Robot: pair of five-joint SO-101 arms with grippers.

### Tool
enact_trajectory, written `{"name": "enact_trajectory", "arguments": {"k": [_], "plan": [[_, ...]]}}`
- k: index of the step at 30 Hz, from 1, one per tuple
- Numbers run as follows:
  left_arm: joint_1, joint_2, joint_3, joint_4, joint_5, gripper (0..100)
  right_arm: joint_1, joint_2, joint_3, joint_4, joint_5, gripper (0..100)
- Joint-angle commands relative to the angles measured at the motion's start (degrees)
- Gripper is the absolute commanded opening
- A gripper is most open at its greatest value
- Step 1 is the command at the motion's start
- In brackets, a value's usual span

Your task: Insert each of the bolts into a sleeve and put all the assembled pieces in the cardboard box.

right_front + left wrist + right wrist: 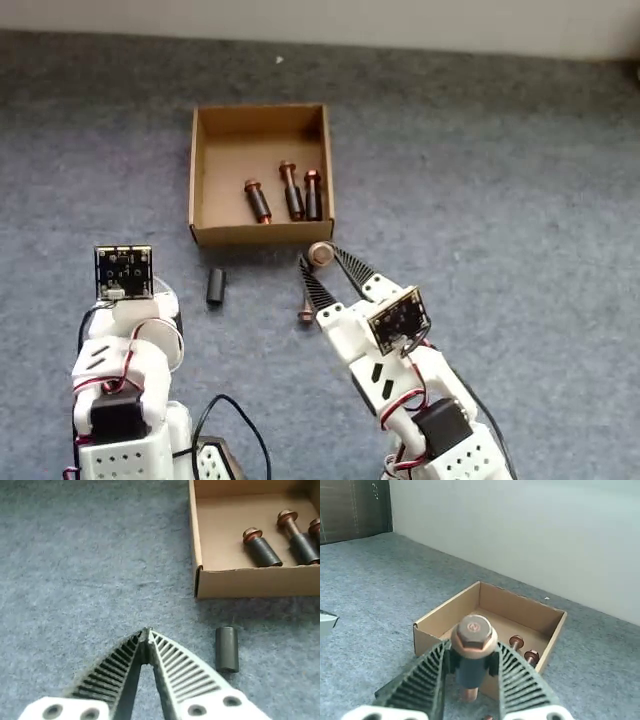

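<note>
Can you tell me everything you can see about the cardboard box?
The cardboard box is brown, shallow, roughly square and open on top, with thin upright walls. It sits flat on the grey carpet, just beyond the two arms. Three assembled pieces lie on its floor, nearer the wall facing the arms, each a copper-coloured bolt in a dark sleeve.

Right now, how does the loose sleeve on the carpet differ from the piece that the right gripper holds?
The loose sleeve shows no bolt; the held piece has a copper bolt through its sleeve. The loose sleeve lies flat on the carpet; the held piece stands upright, head up, clamped in the right gripper. Both show the same dark cylindrical sleeve.
</note>
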State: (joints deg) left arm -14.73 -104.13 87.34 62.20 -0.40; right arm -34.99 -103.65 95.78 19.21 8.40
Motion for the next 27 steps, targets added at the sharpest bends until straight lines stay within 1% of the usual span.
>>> {"name": "enact_trajectory", "arguments": {"k": [1,6,9,12,16,27], "plan": [[-0.9,-0.4,2.7,-4.4,-0.7,2,1.7,-0.9,3.0,-2.2,0.5,0.5],[-0.9,-0.4,2.8,-4.5,-0.7,3,1.8,-0.5,-2.8,-8.2,1.0,0.5],[-0.9,-0.4,2.8,-4.5,-0.7,3,1.6,0.3,-5.9,-11.6,5.5,0.5],[-0.9,-0.4,2.7,-4.5,-0.7,3,1.6,5.4,-8.3,-15.9,8.2,0.5],[-1.2,-0.4,2.7,-4.5,-0.7,3,1.6,18.6,-13.7,-22.4,9.5,0.5],[-1.3,-0.4,2.9,-4.5,-0.8,3,1.5,63.1,-30.6,-40.7,9.1,0.5]]}}
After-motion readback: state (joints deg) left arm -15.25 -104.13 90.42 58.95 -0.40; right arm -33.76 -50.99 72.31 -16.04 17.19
